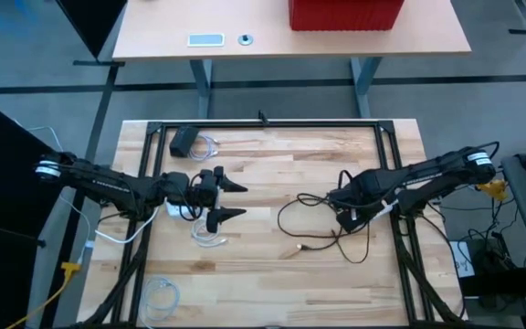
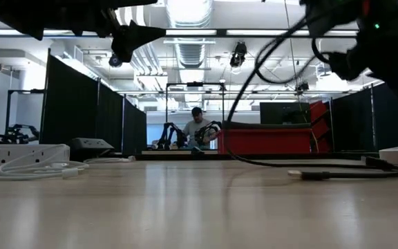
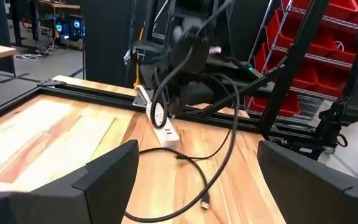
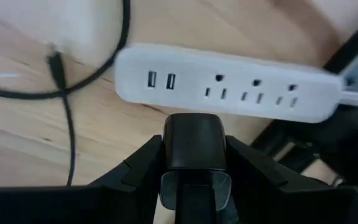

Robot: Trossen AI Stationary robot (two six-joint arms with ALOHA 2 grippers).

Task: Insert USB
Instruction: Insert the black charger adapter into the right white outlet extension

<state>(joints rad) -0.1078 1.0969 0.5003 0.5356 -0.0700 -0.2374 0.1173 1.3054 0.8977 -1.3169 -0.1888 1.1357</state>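
Across the wooden bench [image 1: 272, 265], open boards separate both arms. Right of centre, the white power strip [image 4: 229, 87] lies just beside the right claw [image 4: 194, 155], clamped on a black plug [image 4: 191, 140]. The left claw [image 1: 229, 200] hovers spread, empty.

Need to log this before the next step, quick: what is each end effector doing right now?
Left end effector: open, empty, above the table.
Right end effector: closed on a black plug, just short of the white power strip.
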